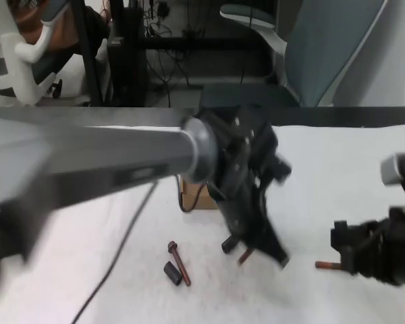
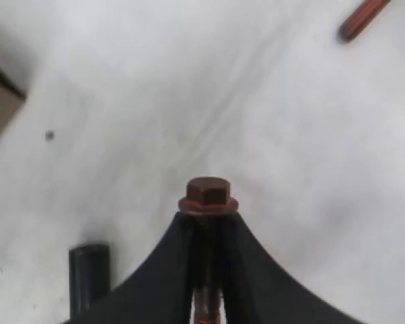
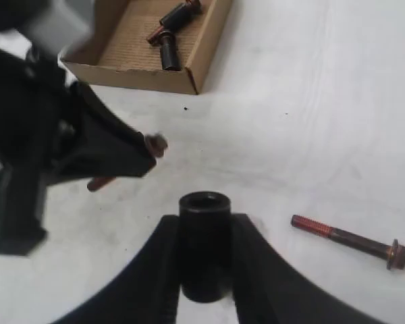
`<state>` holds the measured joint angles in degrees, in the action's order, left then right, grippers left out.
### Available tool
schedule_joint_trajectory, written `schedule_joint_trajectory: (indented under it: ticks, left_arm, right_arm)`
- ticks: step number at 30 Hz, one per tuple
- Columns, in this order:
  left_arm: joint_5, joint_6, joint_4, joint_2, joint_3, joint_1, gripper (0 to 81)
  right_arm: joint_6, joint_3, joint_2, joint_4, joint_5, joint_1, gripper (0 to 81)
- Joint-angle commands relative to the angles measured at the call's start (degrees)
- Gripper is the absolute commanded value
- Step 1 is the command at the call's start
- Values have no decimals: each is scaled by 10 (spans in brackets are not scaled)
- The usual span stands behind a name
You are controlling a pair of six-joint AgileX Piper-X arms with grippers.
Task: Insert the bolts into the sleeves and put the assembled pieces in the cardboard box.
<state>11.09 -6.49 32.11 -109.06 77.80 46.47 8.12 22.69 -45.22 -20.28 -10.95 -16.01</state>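
1. The held bolt (image 2: 208,196) is pinched between the fingers of my left gripper (image 2: 208,219). Its hexagonal head pokes out past the fingertips and the shank runs back between them
2. The held sleeve (image 3: 204,250), a short black tube, is clamped in my right gripper (image 3: 204,223) with its open bore facing outward. The held bolt's head is near it but apart, not inserted
3. In the high view my left gripper hangs over the middle of the white table cover (image 1: 337,175), and my right gripper sits at its three o'clock
4. A loose bolt (image 1: 329,266) lies flat on the cover just beside my right gripper, at its eight o'clock
5. A second loose bolt (image 1: 179,262) and a loose sleeve (image 1: 172,272) lie just beside each other at nine o'clock from my left gripper
6. The cardboard box (image 1: 192,197) stands between ten and eleven o'clock from my left gripper, partly hidden by my arm. The right wrist view shows it open, with assembled pieces (image 3: 169,54) lying inside
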Motion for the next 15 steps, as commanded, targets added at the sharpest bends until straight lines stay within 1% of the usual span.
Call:
schedule_joint_trajectory:
  ticks: [1,4,5,7,9,12,15]
  left_arm:
    - [21,16,-101,98,-46,1,18]
    - [21,27,-191,175,-132,1,18]
    - [22,27,-228,196,-158,1,18]
    - [23,33,-305,245,-229,2,18]
    - [32,65,-413,291,-297,6,18]
    - [51,131,-585,338,-408,9,18]
    - [47,218,-750,354,-489,12,18]
  right_arm:
    - [-9,-43,64,29,-33,-3,6]
    - [-25,-91,127,68,-75,-22,6]
    - [-39,-108,147,86,-87,-33,6]
    - [-38,-135,180,141,-96,-61,6]
    - [-36,-153,197,179,-80,-89,6]
    - [-40,-156,199,193,-26,-135,6]
    - [-94,-156,183,208,6,-179,6]
